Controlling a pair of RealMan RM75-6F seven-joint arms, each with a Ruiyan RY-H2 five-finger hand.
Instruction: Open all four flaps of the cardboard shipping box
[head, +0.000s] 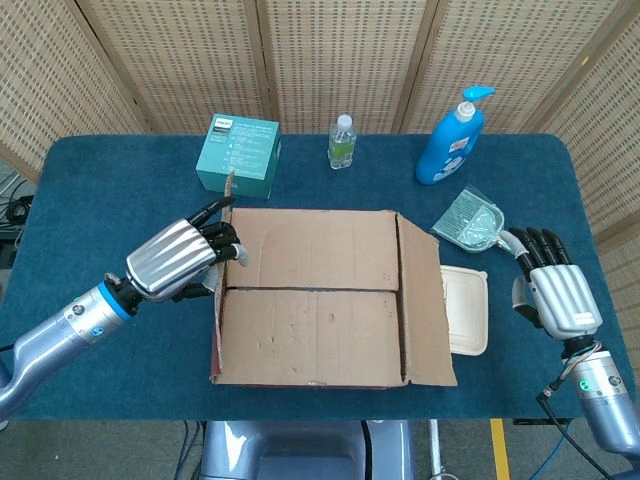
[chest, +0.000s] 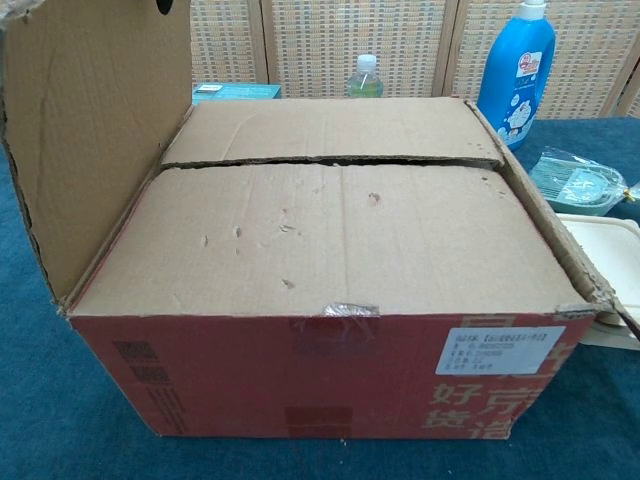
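Observation:
The cardboard box (head: 320, 300) stands mid-table, red-printed on its front side (chest: 330, 375). Its left flap (chest: 100, 130) is upright, seen edge-on in the head view as left flap (head: 220, 270). My left hand (head: 185, 258) is on the flap's outer side, its fingertips (head: 228, 240) hooked over the free edge. The two inner flaps (chest: 330, 225) lie closed, with a seam between them. The right flap (head: 420, 300) lies down along the box's right side. My right hand (head: 555, 290) hovers open at the table's right edge, away from the box.
A teal carton (head: 238, 152), a water bottle (head: 342, 140) and a blue pump bottle (head: 450, 140) stand behind the box. A bagged green item (head: 470, 222) and a white lidded container (head: 464, 310) lie just right of the box, between it and my right hand.

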